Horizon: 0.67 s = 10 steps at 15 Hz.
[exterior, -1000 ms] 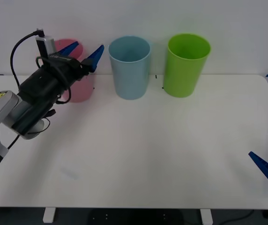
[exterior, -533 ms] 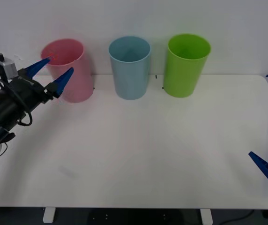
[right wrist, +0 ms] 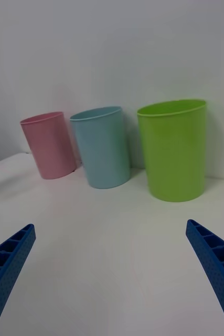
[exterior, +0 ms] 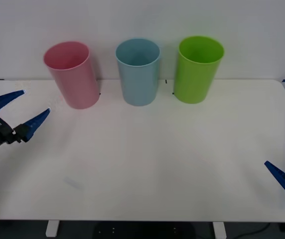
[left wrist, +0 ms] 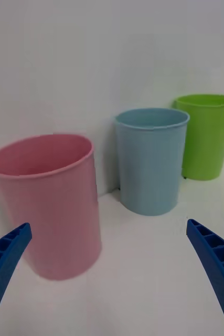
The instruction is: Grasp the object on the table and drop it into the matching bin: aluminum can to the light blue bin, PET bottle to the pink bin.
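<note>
The aluminum can is out of view, and so is any PET bottle. The pink bin (exterior: 75, 79), the light blue bin (exterior: 138, 74) and a lime green bin (exterior: 197, 72) stand upright in a row at the back of the white table (exterior: 147, 159). My left gripper (exterior: 35, 102) is open and holds nothing, high over the table's left edge, in front and to the left of the pink bin (left wrist: 51, 210). My right gripper (exterior: 277, 153) is open and holds nothing at the table's front right corner. Its wrist view faces the light blue bin (right wrist: 102, 149) from afar.
The lime green bin (right wrist: 174, 152) stands right of the light blue bin (left wrist: 151, 163), close to it. A white wall rises right behind the three bins. The tabletop in front of the bins is bare white.
My left arm has drawn back from beside the pink bin's rim, down and leftward to the table's left edge, its fingers open throughout. The right arm has not moved.
</note>
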Tool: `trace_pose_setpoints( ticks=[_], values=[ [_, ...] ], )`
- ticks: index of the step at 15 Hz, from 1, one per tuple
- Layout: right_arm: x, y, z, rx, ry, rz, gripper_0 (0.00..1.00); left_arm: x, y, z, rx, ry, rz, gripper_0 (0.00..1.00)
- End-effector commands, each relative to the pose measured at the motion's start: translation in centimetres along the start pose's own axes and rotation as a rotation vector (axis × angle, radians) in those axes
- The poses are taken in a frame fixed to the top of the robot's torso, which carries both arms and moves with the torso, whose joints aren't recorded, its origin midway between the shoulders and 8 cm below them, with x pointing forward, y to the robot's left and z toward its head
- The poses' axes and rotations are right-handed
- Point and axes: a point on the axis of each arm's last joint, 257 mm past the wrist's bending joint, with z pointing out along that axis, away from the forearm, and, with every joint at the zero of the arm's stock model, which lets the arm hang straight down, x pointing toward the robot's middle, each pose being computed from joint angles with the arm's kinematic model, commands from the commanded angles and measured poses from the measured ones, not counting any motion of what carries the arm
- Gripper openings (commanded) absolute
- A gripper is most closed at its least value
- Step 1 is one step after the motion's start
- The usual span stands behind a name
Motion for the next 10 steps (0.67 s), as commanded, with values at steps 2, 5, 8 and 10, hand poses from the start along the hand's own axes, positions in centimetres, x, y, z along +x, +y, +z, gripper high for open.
trace_pose_setpoints(
  ticks=[2,5,8,10],
  values=[
    [0.0,0.0,0.0,0.0,0.0,0.0,1.0,1.1,-0.8,-4.8,0.067,0.115,0.013,1.0],
    [0.0,0.0,0.0,0.0,0.0,0.0,1.0,1.4,-1.7,-7.6,0.081,0.154,-0.045,1.0],
    [0.0,0.0,0.0,0.0,0.0,0.0,1.0,2.2,-2.5,-9.8,0.078,0.179,-0.071,1.0],
    [0.0,0.0,0.0,0.0,0.0,0.0,1.0,2.8,-2.7,-11.3,0.065,0.198,-0.088,1.0]
  ],
)
